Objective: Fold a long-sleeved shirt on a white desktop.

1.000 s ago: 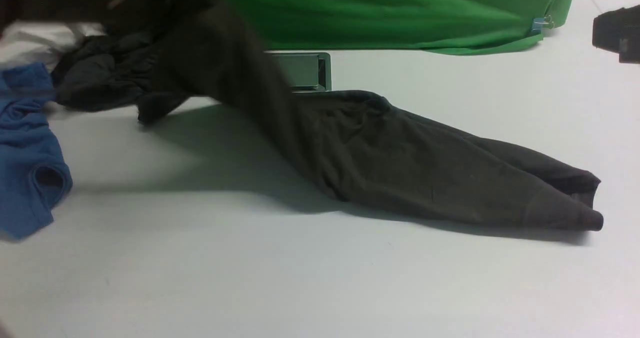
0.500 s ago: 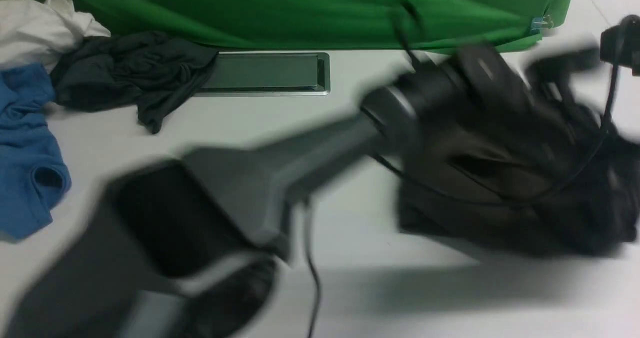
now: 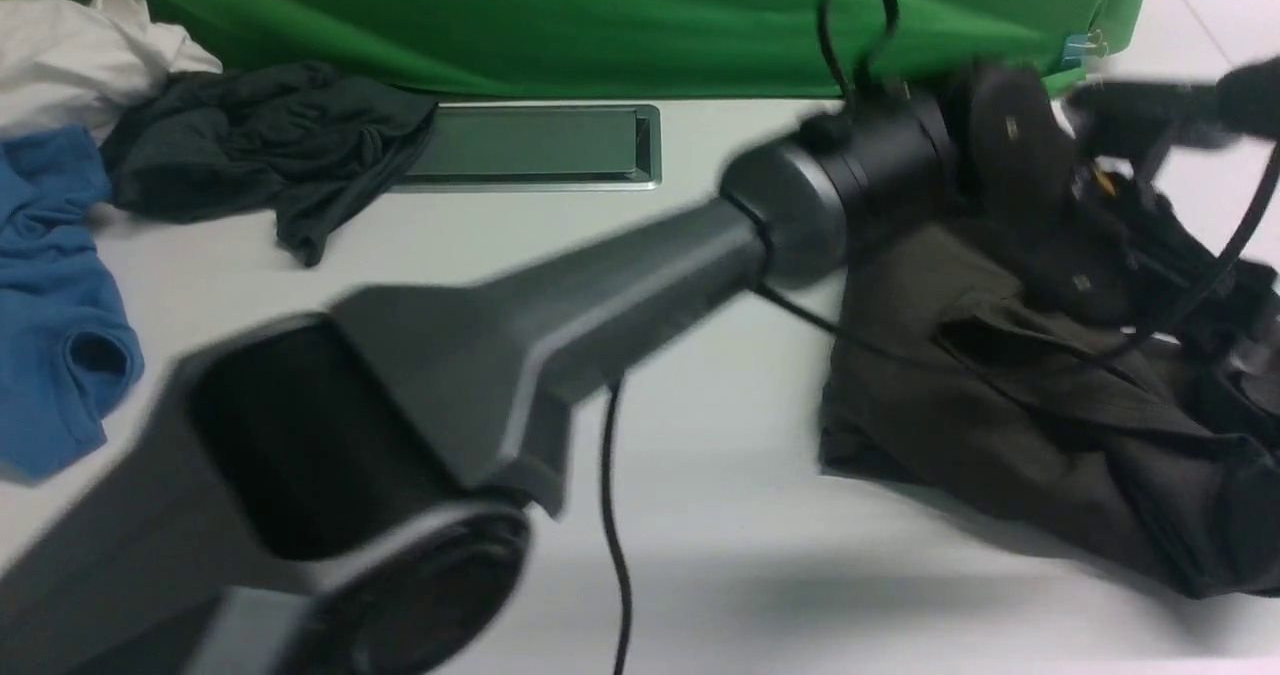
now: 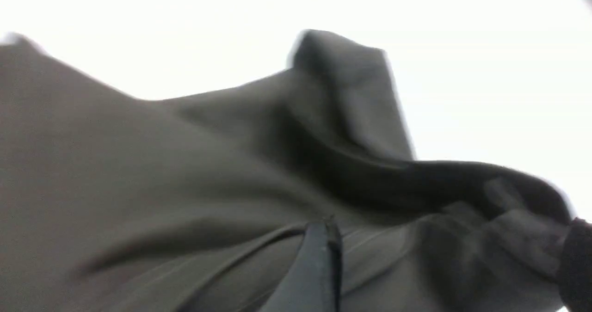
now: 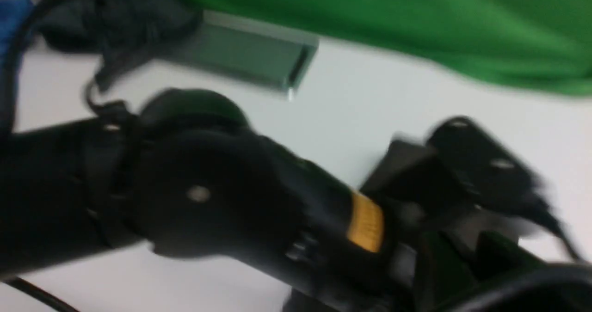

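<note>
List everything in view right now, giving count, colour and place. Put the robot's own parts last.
long-sleeved shirt: one, dark olive-brown, bunched on the right of the desktop
white desktop: one, white, under everything
cable slot: one, grey, far middle, in front of the backdrop
green backdrop: one, green, along the far edge
dark garment: one, teal-grey, crumpled far left, beside the slot
blue shirt: one, blue, left edge
white cloth: one, white, far left corner
left arm: one, grey and black, reaching across to the shirt
left gripper: one, dark, open in the shirt's folds
right arm: one, black, blurred, far right
</note>
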`<action>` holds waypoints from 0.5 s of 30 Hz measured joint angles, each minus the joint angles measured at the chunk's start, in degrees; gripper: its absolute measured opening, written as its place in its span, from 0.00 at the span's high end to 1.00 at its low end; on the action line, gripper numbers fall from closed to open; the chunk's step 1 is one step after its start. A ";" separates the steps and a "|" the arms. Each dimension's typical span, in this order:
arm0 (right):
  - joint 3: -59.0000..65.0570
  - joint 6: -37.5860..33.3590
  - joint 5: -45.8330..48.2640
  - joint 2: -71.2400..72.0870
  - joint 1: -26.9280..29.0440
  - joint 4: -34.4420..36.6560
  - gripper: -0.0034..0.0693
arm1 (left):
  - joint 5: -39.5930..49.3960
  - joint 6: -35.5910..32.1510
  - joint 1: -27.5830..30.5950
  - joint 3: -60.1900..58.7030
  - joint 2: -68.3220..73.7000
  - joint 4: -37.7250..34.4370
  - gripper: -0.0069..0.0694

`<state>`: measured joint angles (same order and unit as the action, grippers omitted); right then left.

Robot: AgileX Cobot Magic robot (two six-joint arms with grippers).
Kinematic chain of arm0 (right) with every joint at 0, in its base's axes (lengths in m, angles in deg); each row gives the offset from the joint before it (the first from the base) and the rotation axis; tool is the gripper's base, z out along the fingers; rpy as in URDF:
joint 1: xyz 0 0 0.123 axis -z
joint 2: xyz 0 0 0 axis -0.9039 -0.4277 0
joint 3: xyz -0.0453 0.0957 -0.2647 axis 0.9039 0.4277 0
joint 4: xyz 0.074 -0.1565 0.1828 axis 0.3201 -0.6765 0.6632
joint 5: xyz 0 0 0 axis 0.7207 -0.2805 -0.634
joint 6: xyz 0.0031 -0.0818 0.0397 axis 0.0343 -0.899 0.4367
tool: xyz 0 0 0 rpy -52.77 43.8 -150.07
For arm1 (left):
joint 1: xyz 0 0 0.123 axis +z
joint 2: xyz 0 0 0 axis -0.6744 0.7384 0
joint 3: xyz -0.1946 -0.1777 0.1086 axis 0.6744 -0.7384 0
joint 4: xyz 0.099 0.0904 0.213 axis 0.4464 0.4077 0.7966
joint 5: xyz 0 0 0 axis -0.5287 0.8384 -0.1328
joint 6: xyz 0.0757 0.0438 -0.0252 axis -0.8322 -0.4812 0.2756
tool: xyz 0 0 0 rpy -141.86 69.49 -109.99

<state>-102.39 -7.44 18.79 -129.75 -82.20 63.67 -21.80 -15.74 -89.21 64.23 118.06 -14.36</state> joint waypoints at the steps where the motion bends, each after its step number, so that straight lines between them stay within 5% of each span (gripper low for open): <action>1: 0.00 0.00 -0.66 0.81 0.00 0.00 0.82 | 1.08 2.44 0.51 0.12 -0.65 2.39 0.02; 4: -0.02 0.00 -3.20 3.33 0.00 0.04 0.80 | 7.17 10.67 3.96 0.49 -2.80 13.66 0.00; 8: -0.02 0.00 -3.86 5.82 0.00 0.11 0.78 | 14.03 15.43 9.33 0.13 -2.68 18.94 0.00; 15: -0.02 0.00 -1.39 6.45 0.00 0.16 0.75 | 13.59 7.55 16.33 -8.35 2.45 1.24 0.00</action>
<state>-102.41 -7.44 17.40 -123.30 -82.20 63.83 -8.20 -8.19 -72.88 55.88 120.52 -13.13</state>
